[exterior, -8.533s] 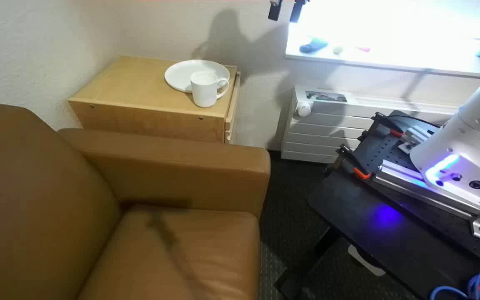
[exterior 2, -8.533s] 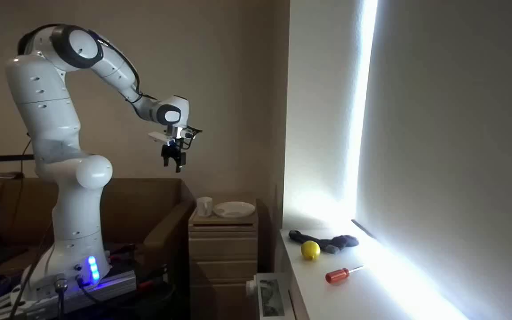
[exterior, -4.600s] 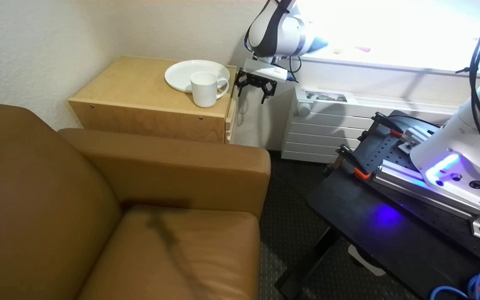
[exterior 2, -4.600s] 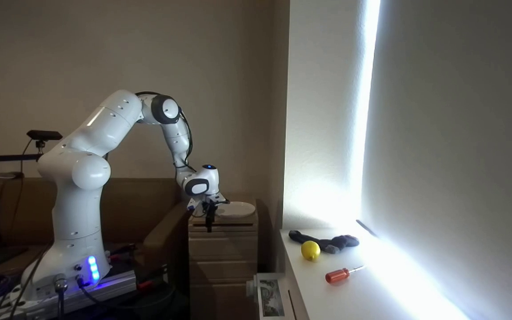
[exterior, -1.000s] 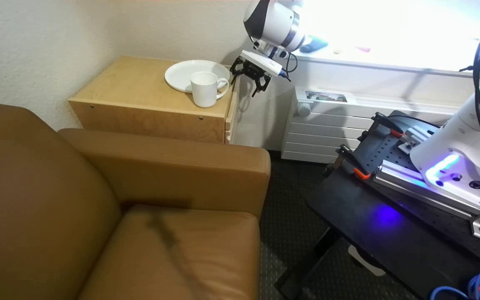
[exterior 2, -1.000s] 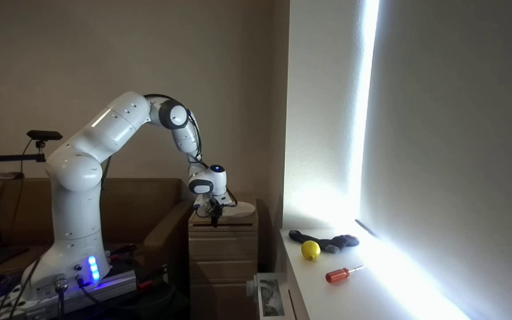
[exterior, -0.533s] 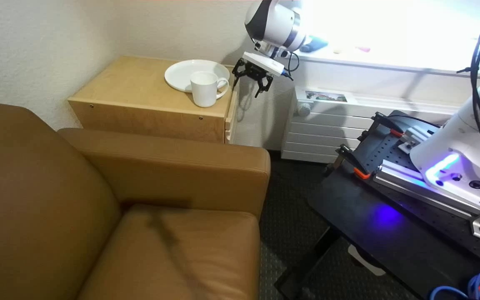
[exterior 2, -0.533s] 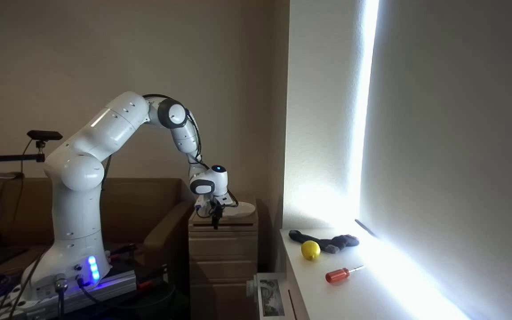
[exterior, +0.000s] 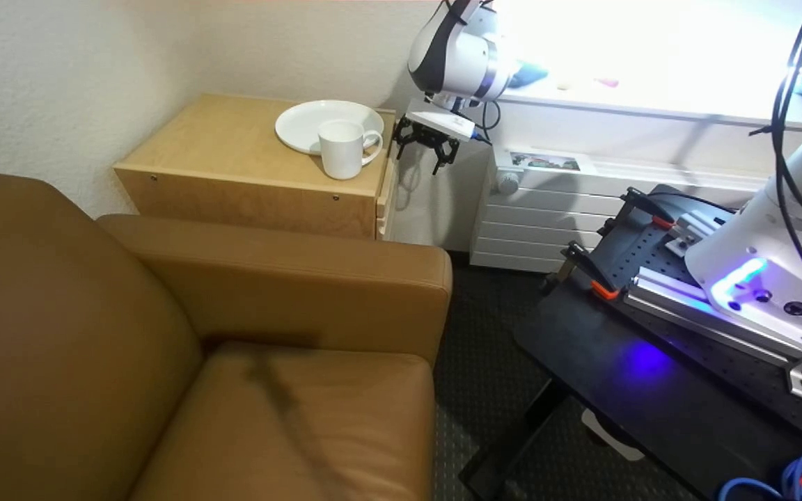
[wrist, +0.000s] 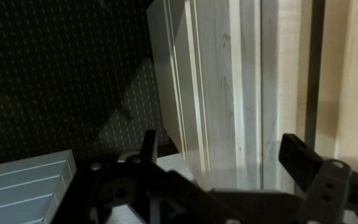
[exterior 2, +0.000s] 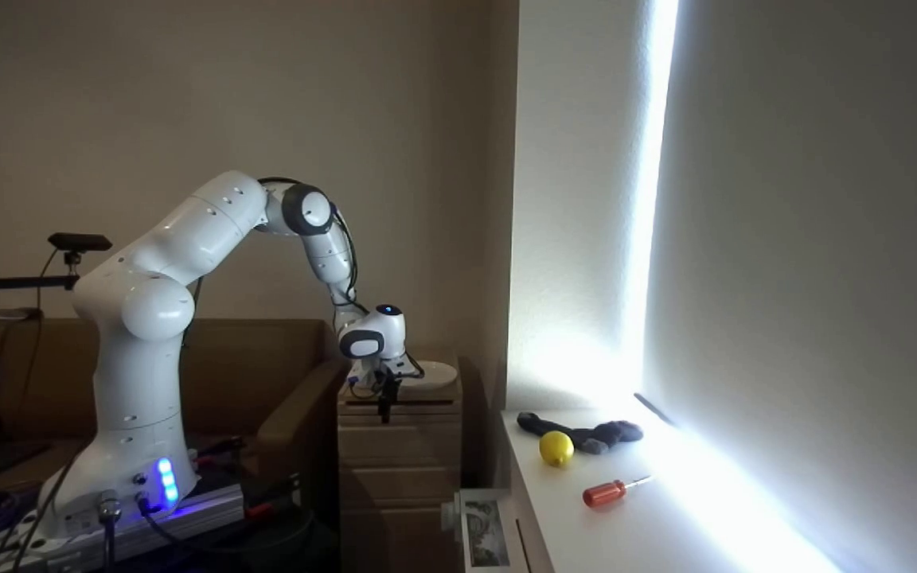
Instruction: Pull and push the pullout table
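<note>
While the arm (exterior 2: 196, 227) is extended to the cabinet (exterior: 220, 139), the elbow is bent high and the forearm is angled steeply down. Gripper (exterior: 418, 163) is pointed downward, slightly tilted, just beside the cabinet's front edge. Fingers (wrist: 149, 144) are spread wide, nothing held.

Pullout (wrist: 289, 77) is located under the cabinet top, next to the dark slot (wrist: 315, 62); only its front strip is exposed. In wrist view, slot and pullout are overlapped by one finger; whether contact is made cannot be told.

Clearance: free room is seen between cabinet front and radiator (exterior: 533, 229), floor (wrist: 57, 62) below. Mug (exterior: 340, 149) and plate (exterior: 303, 125) are set close to the top's front edge, near the gripper. One cabinet side is bordered by the armrest (exterior: 289, 254).

Markings: picture card (exterior: 545, 161) on radiator and blue icon (exterior 2: 388, 309) on wrist (exterior 2: 391, 326) are too small to be read.
</note>
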Available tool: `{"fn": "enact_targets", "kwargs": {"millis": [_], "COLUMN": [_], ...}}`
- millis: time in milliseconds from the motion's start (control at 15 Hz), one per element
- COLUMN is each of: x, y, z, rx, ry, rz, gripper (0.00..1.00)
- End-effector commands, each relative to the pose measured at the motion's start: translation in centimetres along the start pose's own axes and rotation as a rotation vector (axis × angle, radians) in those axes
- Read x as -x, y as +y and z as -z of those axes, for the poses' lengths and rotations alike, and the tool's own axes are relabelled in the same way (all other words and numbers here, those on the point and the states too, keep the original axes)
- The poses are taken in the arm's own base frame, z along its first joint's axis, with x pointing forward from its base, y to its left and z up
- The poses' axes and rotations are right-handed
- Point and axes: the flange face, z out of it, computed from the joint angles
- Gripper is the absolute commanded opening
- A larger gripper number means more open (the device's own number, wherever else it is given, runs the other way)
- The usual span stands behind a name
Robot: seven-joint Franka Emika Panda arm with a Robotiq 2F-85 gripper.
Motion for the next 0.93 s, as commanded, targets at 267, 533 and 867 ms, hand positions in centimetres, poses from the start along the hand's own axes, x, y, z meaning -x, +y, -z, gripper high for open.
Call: {"fn": "enact_targets", "kwargs": {"millis": [267,533,867], "x": [0.5,1.8,2.0], "y": [-1.2,-2.0,-2.2], "z": [-1.7,-3.7,-4.3], "rx": [-0.031,-0.042,-0.043], "ry": [0.035,0.025,0.03], "rz": [0.01,0.035,0.054], "gripper": [1.0,1.0,1.0]}}
